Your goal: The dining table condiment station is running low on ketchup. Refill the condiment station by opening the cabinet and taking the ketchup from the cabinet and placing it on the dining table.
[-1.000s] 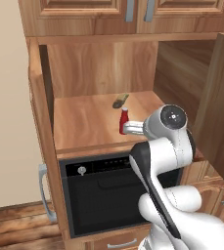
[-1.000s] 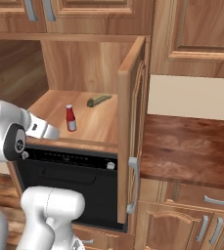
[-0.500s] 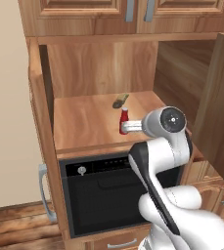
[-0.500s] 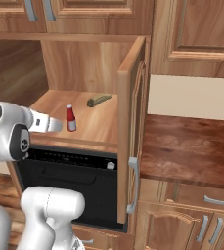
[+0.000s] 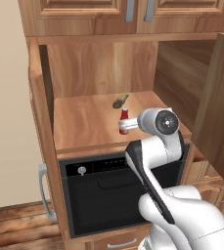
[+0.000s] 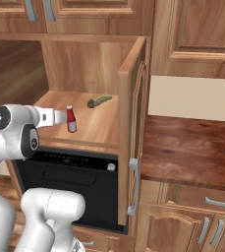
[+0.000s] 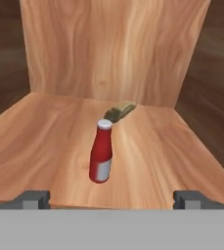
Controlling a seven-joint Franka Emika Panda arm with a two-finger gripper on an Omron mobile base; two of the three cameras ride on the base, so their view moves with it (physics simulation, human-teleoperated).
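Where cabinet (image 5: 50,146) doors gape: ketchup (image 7: 101,154) on wooden shelf (image 7: 45,146).

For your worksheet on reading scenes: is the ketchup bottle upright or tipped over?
Upright: the ketchup stands on its base on the cabinet shelf, white cap on top.

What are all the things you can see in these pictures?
ketchup: one, red bottle with white cap, upright on the cabinet shelf, just ahead of the hand.
dark olive oblong item: one, lying on the shelf behind the ketchup.
cabinet: one, mid-brown wood, both doors swung open.
oven: one, black, below the shelf.
counter: one, reddish-brown top, right of the cabinet.
arm: one, white with dark joints, reaching to the shelf.
hand: one, dark tips wide apart, open, holding nothing.
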